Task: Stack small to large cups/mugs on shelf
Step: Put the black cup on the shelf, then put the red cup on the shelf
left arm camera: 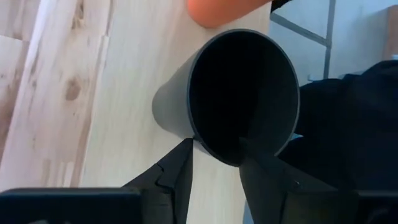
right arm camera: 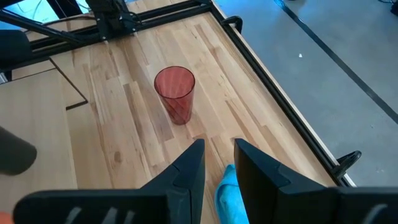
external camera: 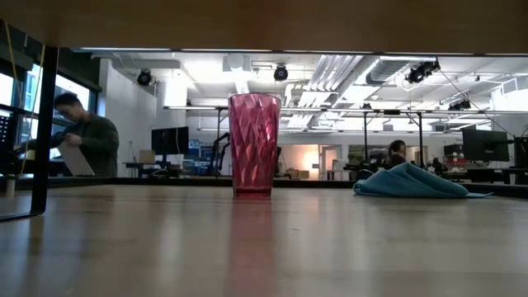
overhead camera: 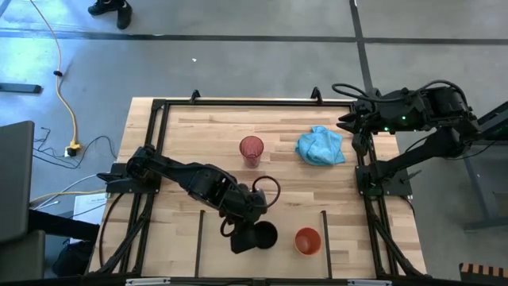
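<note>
The black cup [overhead camera: 262,236] stands upright near the table's front edge, on the shelf strip [overhead camera: 214,256] between two thin black bars [overhead camera: 198,230]. The small orange cup [overhead camera: 307,240] stands just right of it. My left gripper [left arm camera: 217,155] is open at the black cup's rim [left arm camera: 214,152], one finger outside the wall and one over the mouth. The red-pink cup [overhead camera: 252,149] stands upright mid-table. My right gripper [right arm camera: 217,155] hangs open at the far right, above the light blue cloth [overhead camera: 321,146], with nothing between its fingers. My left gripper comes at the black cup slanting down from the table's left, and its fingers [left arm camera: 180,168] stand astride the near part of the rim. Whether either finger touches the wall I cannot tell. The cup stands on its base on the wood.
The crumpled blue cloth [external camera: 408,181] lies right of the red-pink cup [external camera: 254,144]. A black frame rail [right arm camera: 273,93] runs along the table's edges. Bare wood lies between the mid-table cup and the front strip. People sit in the room beyond the table.
</note>
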